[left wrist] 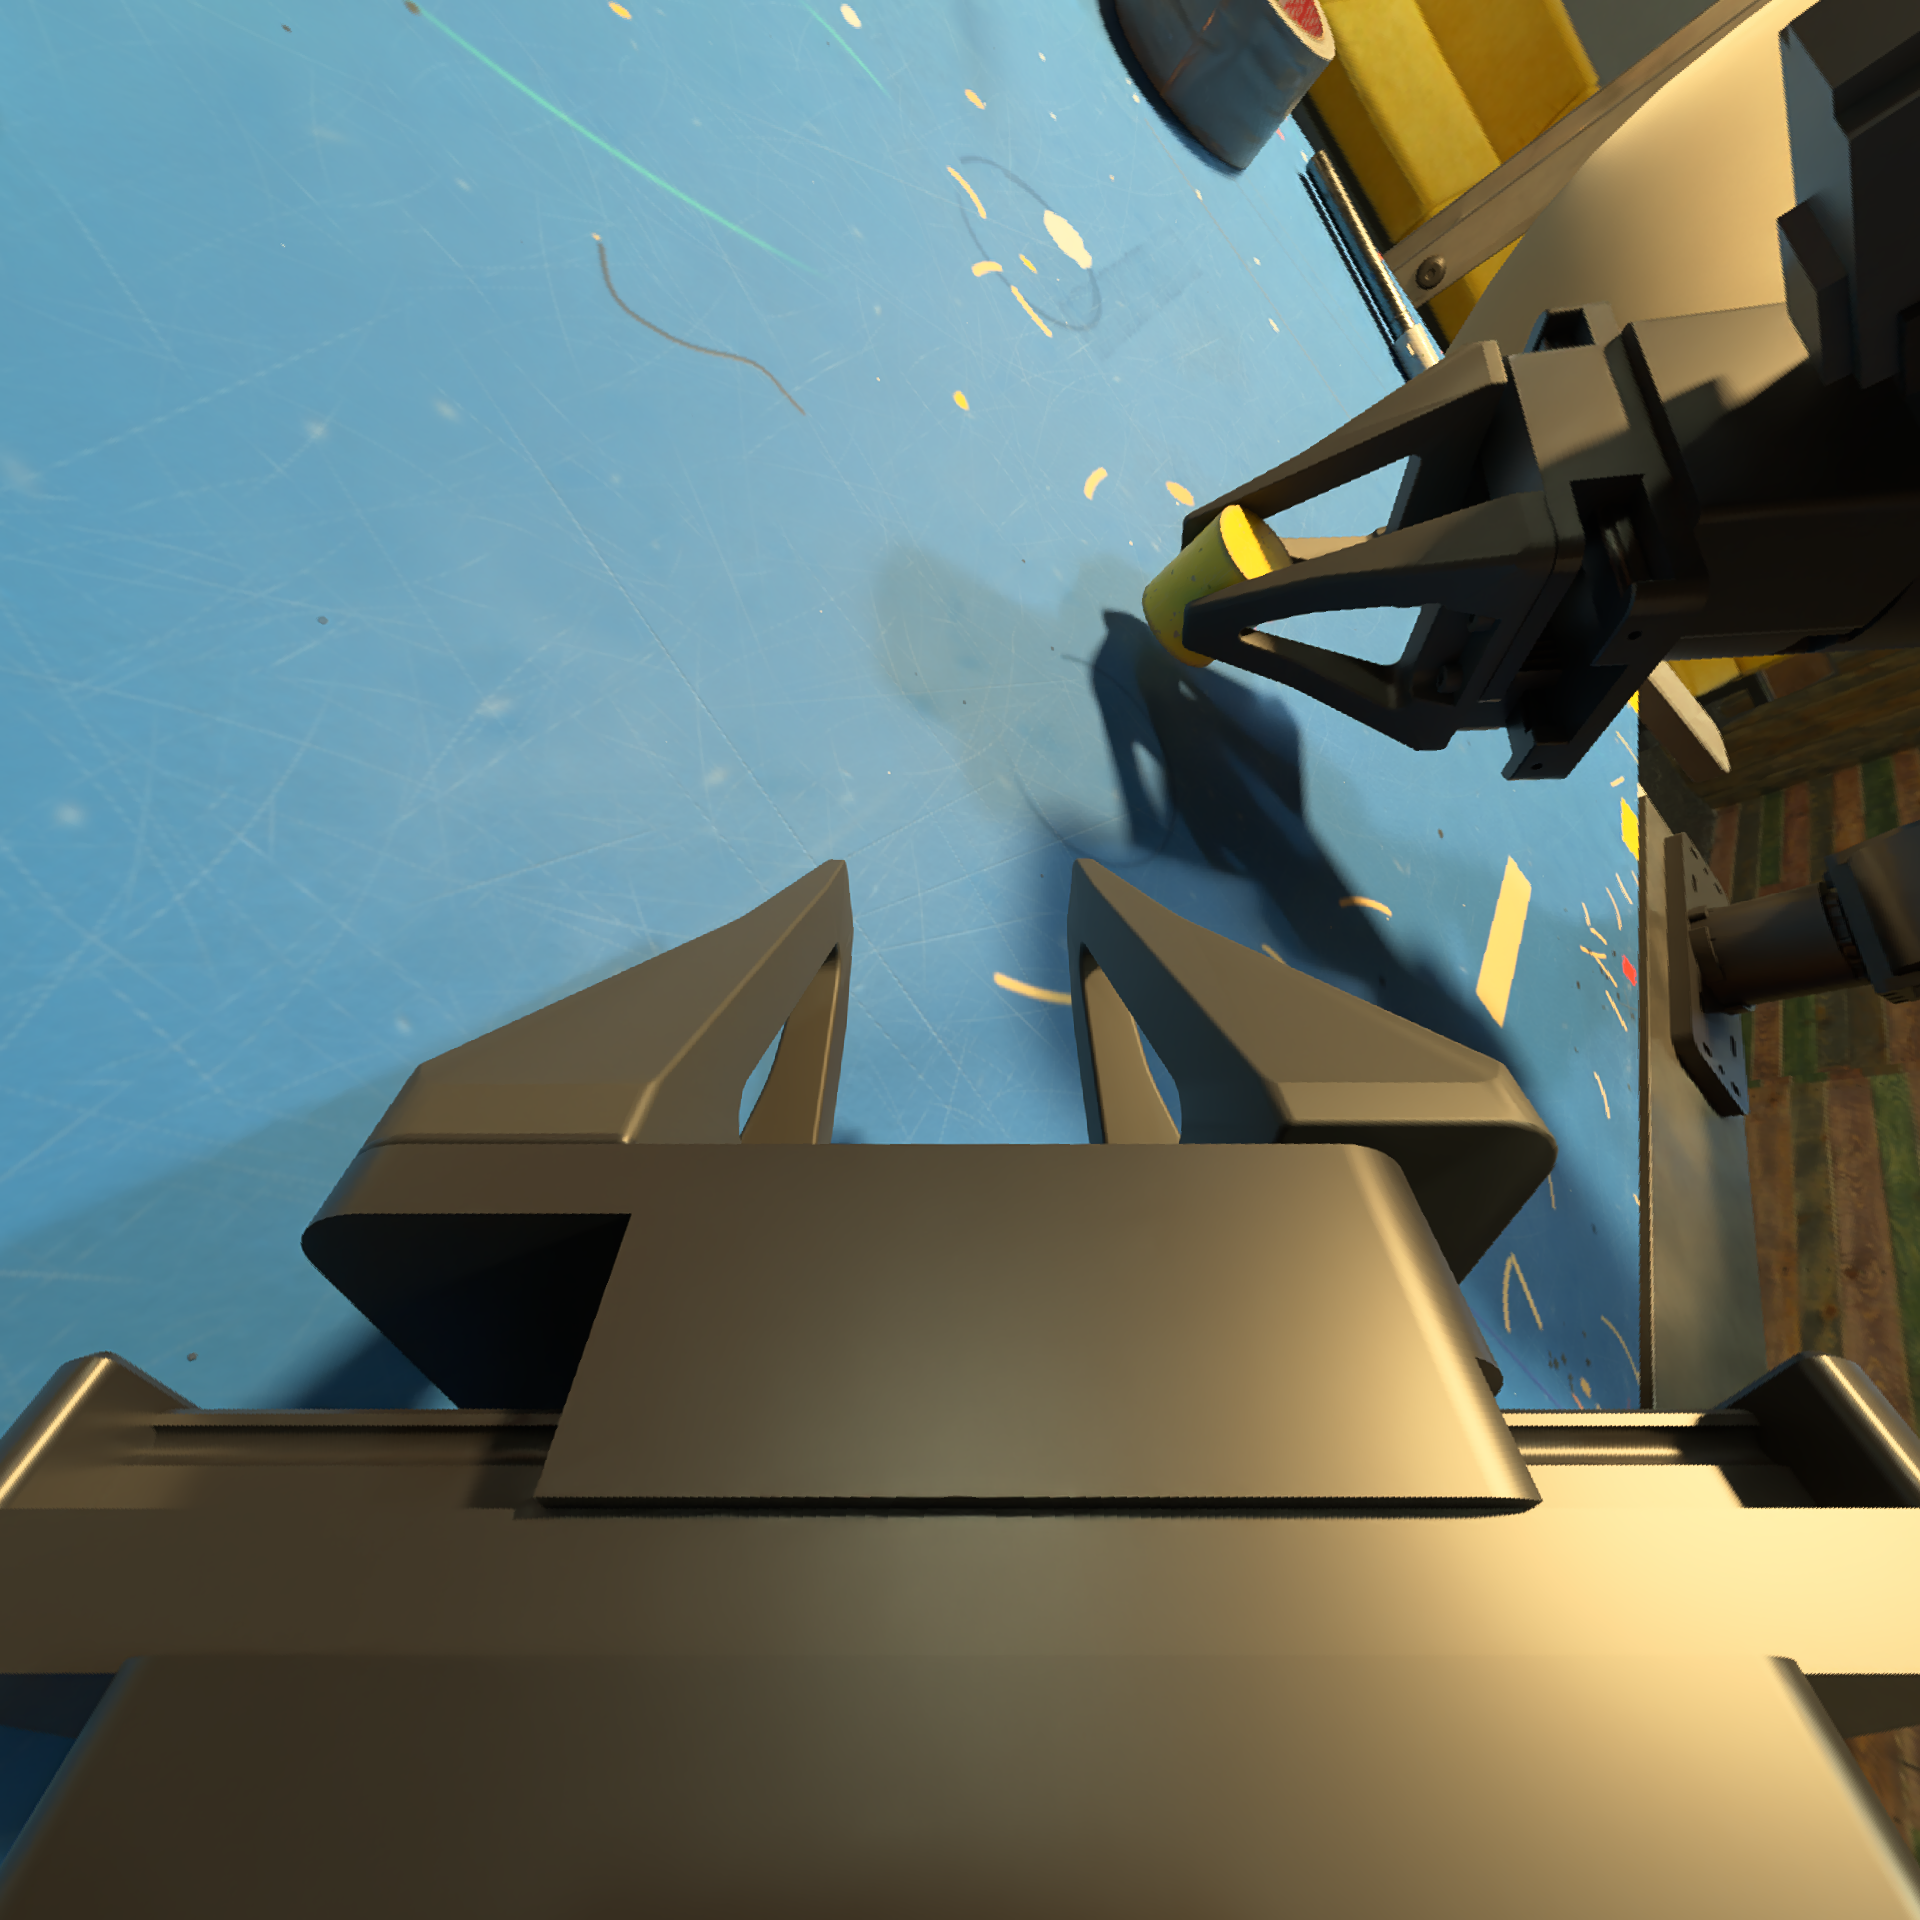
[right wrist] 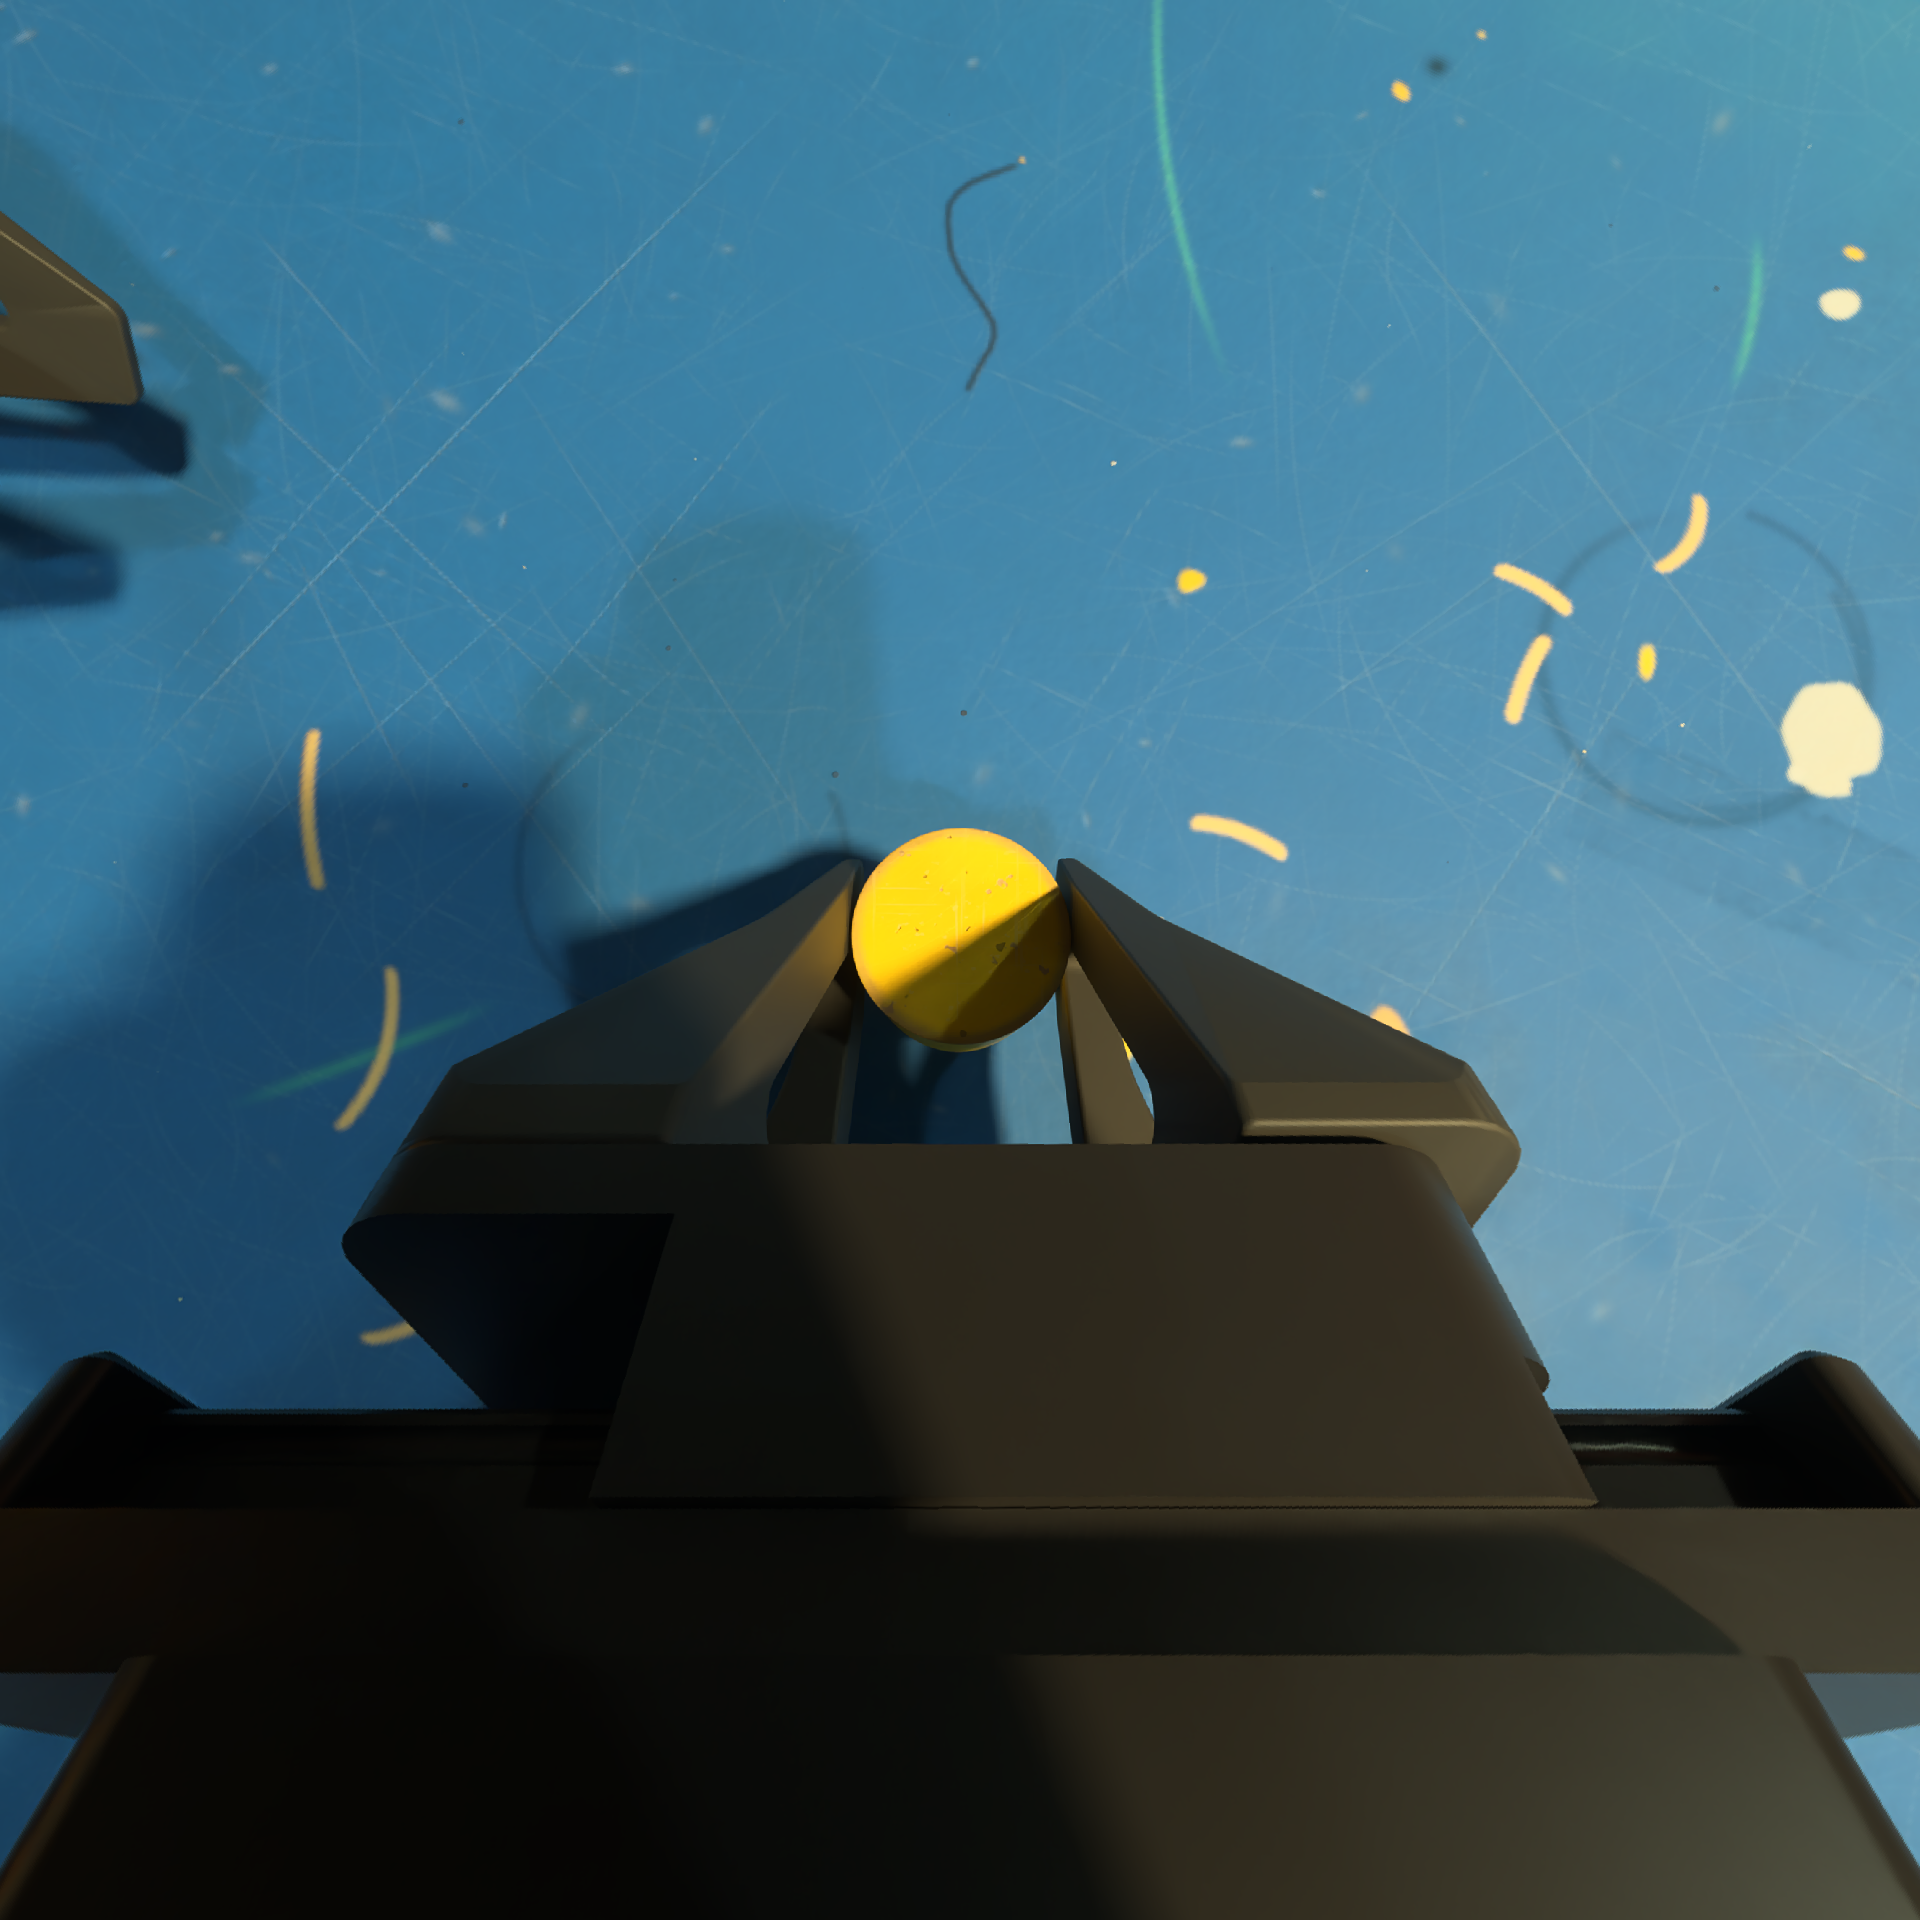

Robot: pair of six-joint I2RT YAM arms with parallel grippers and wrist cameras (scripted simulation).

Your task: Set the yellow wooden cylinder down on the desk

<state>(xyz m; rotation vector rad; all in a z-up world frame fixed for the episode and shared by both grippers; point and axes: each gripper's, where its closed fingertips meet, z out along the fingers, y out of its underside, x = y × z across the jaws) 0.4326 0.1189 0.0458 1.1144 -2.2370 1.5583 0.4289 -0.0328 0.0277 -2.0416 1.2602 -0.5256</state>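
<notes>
The yellow wooden cylinder (right wrist: 951,935) sits clamped between my right gripper's (right wrist: 958,878) two fingertips; I look down on its round end face. In the left wrist view the cylinder (left wrist: 1195,582) hangs in the right gripper (left wrist: 1210,577), close above the blue desk (left wrist: 520,623), with its shadow just beneath it. I cannot tell whether its lower end touches the desk. My left gripper (left wrist: 958,883) is open and empty, with only bare blue desk between its fingers. It hovers some way in front of the cylinder. A left fingertip (right wrist: 73,322) shows at the left edge of the right wrist view.
A roll of grey tape (left wrist: 1216,73) lies near the desk's far corner, next to a yellow box (left wrist: 1444,114). The right arm's mount (left wrist: 1714,966) sits at the desk's right edge (left wrist: 1647,1039), beyond which is wooden floor. The desk carries paint flecks and scratches.
</notes>
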